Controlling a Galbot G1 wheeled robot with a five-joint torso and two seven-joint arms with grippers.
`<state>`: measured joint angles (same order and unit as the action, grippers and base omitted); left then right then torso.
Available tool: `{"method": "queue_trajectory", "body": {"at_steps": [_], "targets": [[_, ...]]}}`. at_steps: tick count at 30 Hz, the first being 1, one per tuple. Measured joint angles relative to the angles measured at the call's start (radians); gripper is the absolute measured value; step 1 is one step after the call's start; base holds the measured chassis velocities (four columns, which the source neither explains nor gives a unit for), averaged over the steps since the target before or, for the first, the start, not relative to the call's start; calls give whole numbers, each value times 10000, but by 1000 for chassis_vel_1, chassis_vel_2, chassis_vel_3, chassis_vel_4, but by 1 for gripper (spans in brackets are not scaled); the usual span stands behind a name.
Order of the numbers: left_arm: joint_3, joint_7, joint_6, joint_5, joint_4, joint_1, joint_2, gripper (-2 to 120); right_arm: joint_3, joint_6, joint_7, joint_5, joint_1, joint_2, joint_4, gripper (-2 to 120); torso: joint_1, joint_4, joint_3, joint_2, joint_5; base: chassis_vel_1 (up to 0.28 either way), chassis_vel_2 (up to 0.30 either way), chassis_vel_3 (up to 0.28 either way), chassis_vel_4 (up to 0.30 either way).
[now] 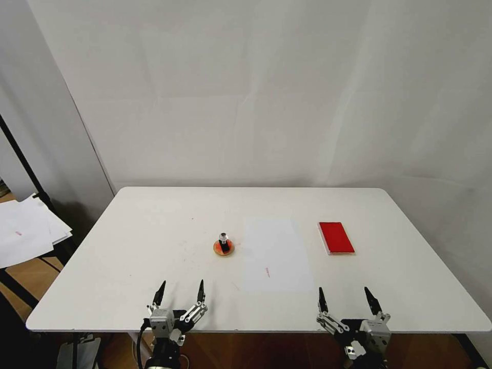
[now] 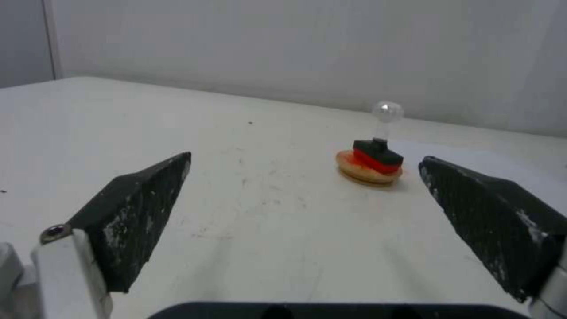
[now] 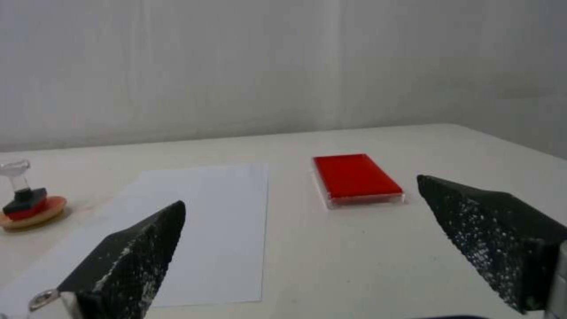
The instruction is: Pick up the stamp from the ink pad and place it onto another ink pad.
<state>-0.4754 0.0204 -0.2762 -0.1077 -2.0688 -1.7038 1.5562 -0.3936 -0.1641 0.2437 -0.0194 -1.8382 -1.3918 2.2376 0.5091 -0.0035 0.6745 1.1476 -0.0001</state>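
Both grippers hang apart from the stamp (image 1: 223, 242) on the round pad (image 1: 224, 249).

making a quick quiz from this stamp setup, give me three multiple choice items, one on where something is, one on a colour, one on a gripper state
1. Where does the stamp stand?
A. on the round ink pad
B. on the rectangular ink pad
C. on the paper sheet

2. What colour is the rectangular ink pad?
A. blue
B. red
C. black

3. How are the fingers of the left gripper?
A. shut on the stamp
B. shut on nothing
C. open, apart from everything

Answers:
1 A: its black body sits on the tan-rimmed disc, left of the sheet.
2 B: the head view shows it bright red with a pale edge.
3 C: both tips are spread at the near table edge, as are the right gripper's.
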Motion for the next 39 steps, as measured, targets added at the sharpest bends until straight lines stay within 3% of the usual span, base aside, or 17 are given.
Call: {"method": "queue_trajectory", "body": {"at_steps": [39], "targets": [[0,0,0,0,0,0,0,102,90,-171,36,74,-78,-89,-307,100,0,0,0,0,0,0,0,0,0]]}}
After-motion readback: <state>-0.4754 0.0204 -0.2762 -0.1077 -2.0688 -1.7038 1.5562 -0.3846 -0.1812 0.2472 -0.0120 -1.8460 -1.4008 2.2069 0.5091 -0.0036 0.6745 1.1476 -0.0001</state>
